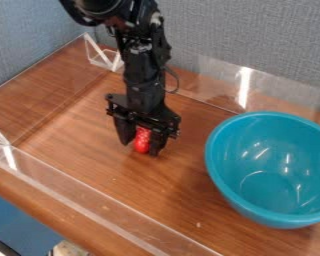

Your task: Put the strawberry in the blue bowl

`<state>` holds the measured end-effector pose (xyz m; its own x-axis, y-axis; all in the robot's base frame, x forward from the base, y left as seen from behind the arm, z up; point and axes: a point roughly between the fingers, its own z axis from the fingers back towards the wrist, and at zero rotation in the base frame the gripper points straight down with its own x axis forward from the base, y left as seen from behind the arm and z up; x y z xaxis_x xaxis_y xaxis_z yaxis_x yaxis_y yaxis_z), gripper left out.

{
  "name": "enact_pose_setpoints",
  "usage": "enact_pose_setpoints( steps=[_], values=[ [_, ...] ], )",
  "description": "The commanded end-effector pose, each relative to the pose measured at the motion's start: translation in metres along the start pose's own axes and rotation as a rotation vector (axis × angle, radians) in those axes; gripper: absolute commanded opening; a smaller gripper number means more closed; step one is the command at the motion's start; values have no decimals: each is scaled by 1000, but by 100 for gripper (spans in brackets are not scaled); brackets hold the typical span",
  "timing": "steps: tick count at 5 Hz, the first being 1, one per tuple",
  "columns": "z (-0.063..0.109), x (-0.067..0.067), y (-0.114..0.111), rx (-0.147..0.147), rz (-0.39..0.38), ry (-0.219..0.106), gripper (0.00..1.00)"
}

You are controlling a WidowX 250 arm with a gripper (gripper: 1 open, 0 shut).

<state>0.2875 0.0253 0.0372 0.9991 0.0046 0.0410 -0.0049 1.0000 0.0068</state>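
The small red strawberry (pixel 147 142) lies on the wooden table (pixel 63 115), left of the middle. My gripper (pixel 145 144) points straight down over it, its black fingers (pixel 127 132) drawn in against both sides of the berry, so it stands shut on the strawberry, which still rests on the wood. The fingers hide the berry's flanks. The large teal-blue bowl (pixel 263 120) stands at the right, about a hand's width from the gripper, with nothing visible inside it.
Low clear plastic walls (pixel 243 85) fence the table at the back, and another runs along the front edge (pixel 83 195). A grey-blue backdrop rises behind. Bare wood lies between the gripper and the bowl.
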Motion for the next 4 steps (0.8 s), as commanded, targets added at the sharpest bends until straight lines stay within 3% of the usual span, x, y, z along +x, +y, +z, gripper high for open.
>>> enact_pose_setpoints(
  steps=[1, 4],
  values=[
    [13, 10, -3, 10, -15, -44, 0],
    [34, 8, -10, 30, -25, -43, 0]
  ],
)
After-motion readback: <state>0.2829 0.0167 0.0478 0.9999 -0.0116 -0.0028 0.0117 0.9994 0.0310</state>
